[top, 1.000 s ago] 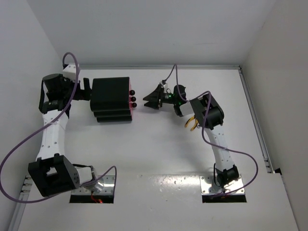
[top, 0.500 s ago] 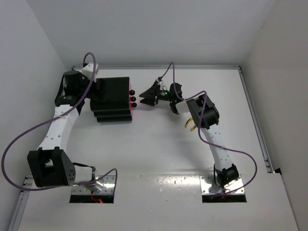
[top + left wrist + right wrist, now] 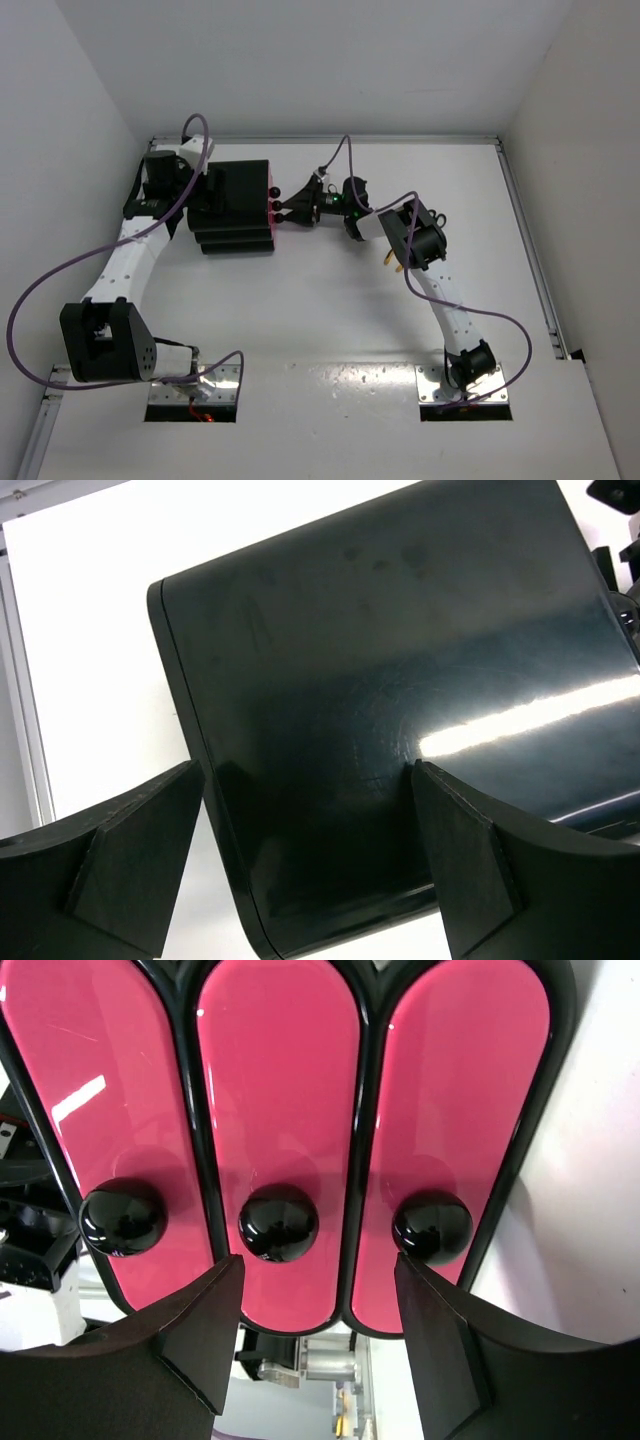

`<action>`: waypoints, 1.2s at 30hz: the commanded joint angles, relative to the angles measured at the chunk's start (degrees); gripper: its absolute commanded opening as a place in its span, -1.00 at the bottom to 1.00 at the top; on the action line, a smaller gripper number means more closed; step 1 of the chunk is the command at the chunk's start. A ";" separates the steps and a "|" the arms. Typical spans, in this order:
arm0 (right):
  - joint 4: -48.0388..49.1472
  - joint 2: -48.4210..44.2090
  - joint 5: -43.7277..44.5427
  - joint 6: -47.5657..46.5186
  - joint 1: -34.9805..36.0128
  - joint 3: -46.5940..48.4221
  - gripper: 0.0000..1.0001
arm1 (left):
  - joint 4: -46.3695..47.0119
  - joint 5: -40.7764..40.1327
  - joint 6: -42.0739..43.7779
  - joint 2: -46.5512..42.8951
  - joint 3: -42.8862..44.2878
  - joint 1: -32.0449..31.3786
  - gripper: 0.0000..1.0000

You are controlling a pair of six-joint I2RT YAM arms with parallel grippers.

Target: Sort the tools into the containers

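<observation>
The containers are three pink drawers [image 3: 278,1110] with round black knobs [image 3: 279,1222] in a black cabinet [image 3: 232,205]. All three drawers look shut. My right gripper [image 3: 320,1305] is open right in front of the knobs, its fingertips [image 3: 425,1290] just below the middle and right-hand knobs, holding nothing. In the top view this right gripper [image 3: 290,207] almost touches the drawer fronts. My left gripper [image 3: 310,865] is open at the cabinet's [image 3: 400,680] back end, one finger beside its edge and one over its glossy top. Yellow-handled pliers [image 3: 393,260] lie under my right arm.
White walls stand close behind and to the left of the cabinet. A metal rail [image 3: 530,250] runs along the table's right side. Purple cables [image 3: 60,280] loop off both arms.
My left arm swung right and brought its gripper up to the cabinet's back. My right gripper moved left, closing the gap to the drawer knobs. Its jaws stayed as wide.
</observation>
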 commanded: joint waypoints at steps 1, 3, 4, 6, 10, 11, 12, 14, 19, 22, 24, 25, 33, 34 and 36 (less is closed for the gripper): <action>2.68 -0.50 1.20 -0.19 0.66 2.41 0.24 | 2.16 -0.92 -0.94 -0.31 -0.58 -0.53 0.83; 2.68 -0.50 1.20 -0.19 0.66 2.41 0.24 | 2.16 -0.92 -0.94 -0.31 -0.58 -1.05 0.83; 2.68 -0.50 1.73 -0.19 0.66 2.41 0.24 | 2.16 -0.92 -0.94 -0.31 -0.58 -1.05 0.83; 3.37 -0.50 1.73 -0.19 0.66 2.41 0.24 | 2.16 -0.92 -0.94 -0.31 -0.58 -1.05 0.83; 4.61 0.55 3.57 -0.71 1.18 3.64 0.24 | 2.16 -0.39 -0.94 -0.31 -1.10 -1.58 0.83; 4.61 0.55 3.58 -0.71 1.18 4.25 0.24 | 2.16 -0.39 -0.94 -0.31 -1.11 -1.58 0.83; 4.61 1.16 4.19 -0.71 1.18 4.26 0.24 | 2.16 -0.39 -0.94 -0.31 -1.11 -1.58 0.83; 4.61 1.17 4.19 -0.71 1.79 5.31 0.24 | 2.16 -0.39 -0.94 0.21 -1.11 -2.10 0.83; 4.61 1.70 4.72 -0.71 2.33 5.84 0.24 | 2.16 -0.39 -0.94 0.22 -1.11 -2.11 0.83; 4.61 2.22 5.33 -0.71 2.33 5.84 0.15 | 2.16 -0.39 -0.94 0.22 -1.11 -2.11 0.83; 4.61 2.22 5.33 -0.71 2.33 6.36 0.01 | 2.16 -0.92 -0.94 0.22 -1.11 -2.11 0.83; 4.61 2.22 5.33 -0.71 2.33 6.37 -0.03 | 2.16 -0.92 -0.94 0.22 -1.11 -2.11 0.83; 5.93 1.00 5.86 -1.77 1.63 5.84 -0.44 | 2.16 -1.45 -1.46 0.74 -1.64 -2.11 0.83; 5.93 0.47 5.34 -2.38 1.62 5.32 -0.46 | 2.16 -1.45 -1.46 0.74 -1.64 -2.11 0.83; 5.32 -0.14 4.73 -3.09 1.01 4.70 -0.57 | 2.16 -1.45 -1.46 0.74 -1.64 -2.11 0.83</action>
